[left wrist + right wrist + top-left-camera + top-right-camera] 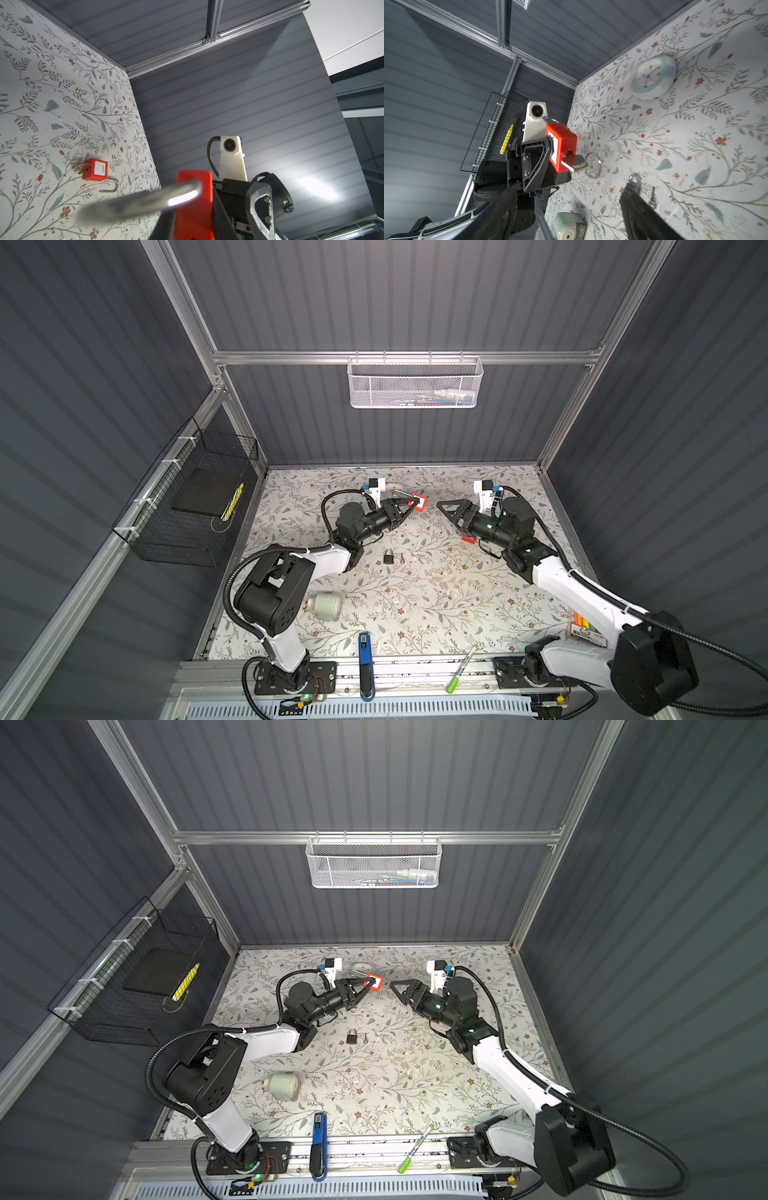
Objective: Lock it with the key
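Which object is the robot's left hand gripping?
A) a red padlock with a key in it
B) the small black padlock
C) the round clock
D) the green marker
A: the left hand is clamped on the red padlock, whose keyhole holds the key, while the black padlock lies free on the table.

Both top views: we look steeply down from high above the front edge, whole surface (415, 605) in frame. Wrist views sit low and close, tilted, facing each other; both catch the held red padlock (562, 145).
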You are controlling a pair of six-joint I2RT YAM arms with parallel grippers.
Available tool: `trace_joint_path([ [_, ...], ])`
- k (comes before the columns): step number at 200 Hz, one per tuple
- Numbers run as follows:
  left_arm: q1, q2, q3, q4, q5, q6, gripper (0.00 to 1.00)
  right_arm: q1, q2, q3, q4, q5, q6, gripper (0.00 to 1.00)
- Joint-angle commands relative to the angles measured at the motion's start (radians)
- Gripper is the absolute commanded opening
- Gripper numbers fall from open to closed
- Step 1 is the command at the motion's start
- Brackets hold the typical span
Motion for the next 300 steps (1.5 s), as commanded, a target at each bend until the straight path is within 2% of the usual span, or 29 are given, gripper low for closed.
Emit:
trace_joint_path([
  [1, -0.003, -0.026, 0.032, 0.075, -0.004, -0.017, 0.00, 0.000, 0.069, -0.007, 0.198, -0.099, 0.112, 0.80],
  [38, -0.003, -0.026, 0.037, 0.076, 0.001, -0.025, 0.00, 0.006, 0.156, -0.017, 0.406, -0.142, 0.213, 0.80],
  [84, -0.003, -0.021, 0.047, 0.090, 0.007, -0.040, 0.00, 0.023, 0.254, 0.004, 0.520, -0.153, 0.259, 0.79],
  [126, -0.003, -0.027, 0.042, 0.085, 0.010, -0.036, 0.00, 0.039, 0.338, 0.030, 0.672, -0.171, 0.336, 0.68],
  [182, -0.003, -0.029, 0.046, 0.078, 0.013, -0.034, 0.00, 0.054, 0.327, 0.027, 0.654, -0.158, 0.307, 0.43],
  [219, -0.003, -0.033, 0.049, 0.069, 0.018, -0.029, 0.00, 0.054, 0.329, 0.030, 0.662, -0.155, 0.307, 0.38],
  [253, -0.003, -0.041, 0.042, 0.060, 0.017, -0.025, 0.00, 0.053, 0.326, 0.028, 0.674, -0.148, 0.306, 0.38],
  [284, -0.003, -0.041, 0.041, 0.061, 0.016, -0.026, 0.00, 0.054, 0.332, 0.027, 0.697, -0.149, 0.316, 0.28],
  [300, -0.003, -0.041, 0.042, 0.059, 0.015, -0.024, 0.00, 0.054, 0.334, 0.028, 0.709, -0.151, 0.323, 0.27],
])
